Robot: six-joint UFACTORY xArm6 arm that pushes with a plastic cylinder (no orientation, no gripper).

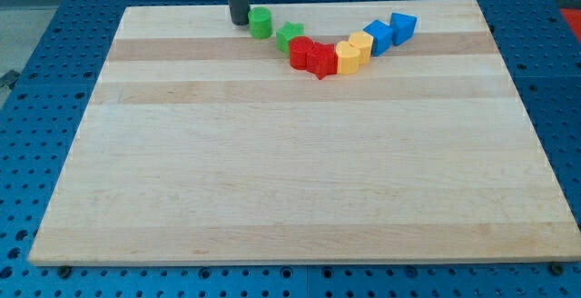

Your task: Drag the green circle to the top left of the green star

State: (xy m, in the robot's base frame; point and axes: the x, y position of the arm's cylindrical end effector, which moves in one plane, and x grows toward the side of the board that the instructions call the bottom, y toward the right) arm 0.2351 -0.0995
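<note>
The green circle stands near the board's top edge, up and to the left of the green star, with a small gap between them. My tip rests on the board just left of the green circle, close to it or touching it. The green star touches a red block on its lower right.
The blocks form an arc toward the view's right: a red block, a red star, a yellow heart, a yellow block, a blue block and a blue cube. The wooden board lies on a blue perforated table.
</note>
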